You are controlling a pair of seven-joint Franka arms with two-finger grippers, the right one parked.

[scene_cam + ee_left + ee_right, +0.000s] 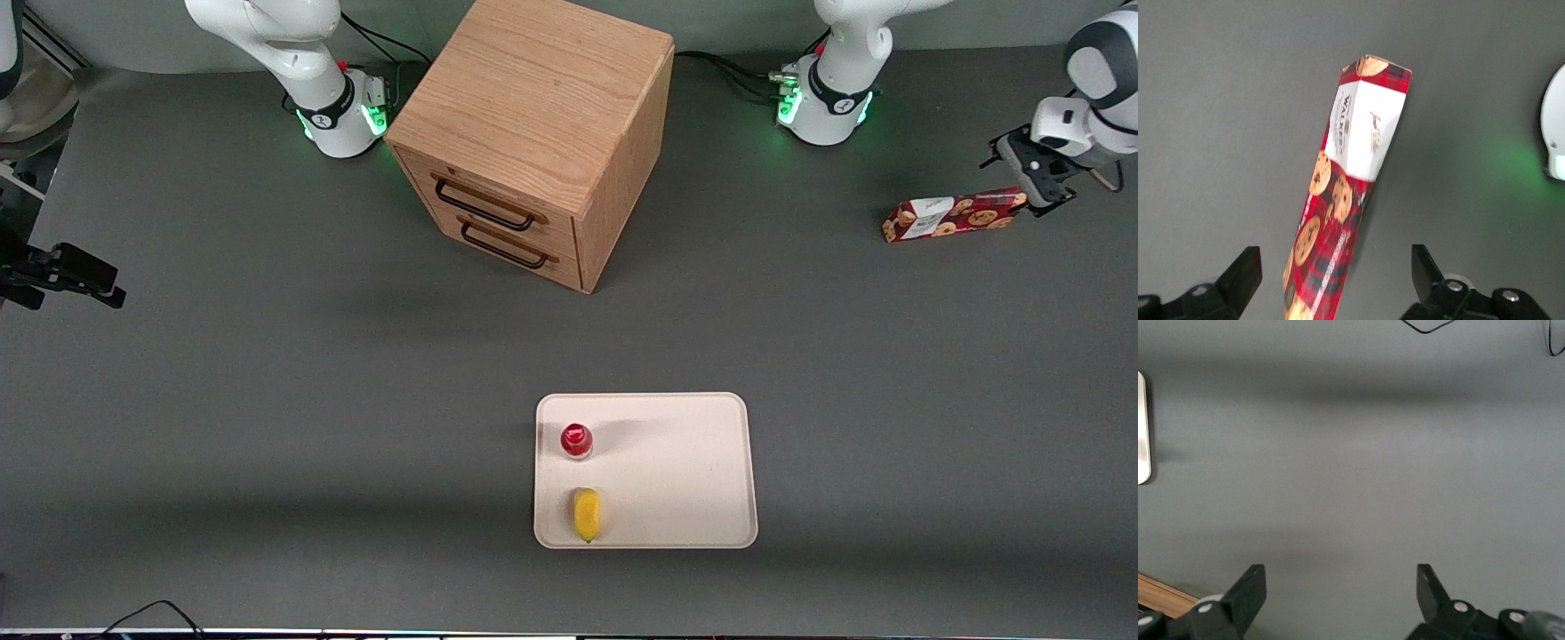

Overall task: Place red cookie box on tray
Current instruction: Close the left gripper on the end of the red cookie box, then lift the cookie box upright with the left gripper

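The red cookie box point(956, 216) lies flat on the grey table toward the working arm's end, farther from the front camera than the tray point(693, 462). It is a long dark-red carton printed with cookies, with a white patch point(1365, 133) at one end. My left gripper point(1038, 191) hangs over the box's cookie-printed end, away from the white patch. In the left wrist view the gripper point(1335, 260) is open. The box point(1331, 220) runs between the two black fingers point(1245, 267) with a gap on each side, so neither finger touches it.
On the tray stand a small red-capped bottle point(576, 440) and a yellow object point(586, 514), both along the side toward the parked arm. A wooden drawer cabinet point(533, 133) sits mid-table, farther back. The working arm's base point(827, 107) glows green near the box.
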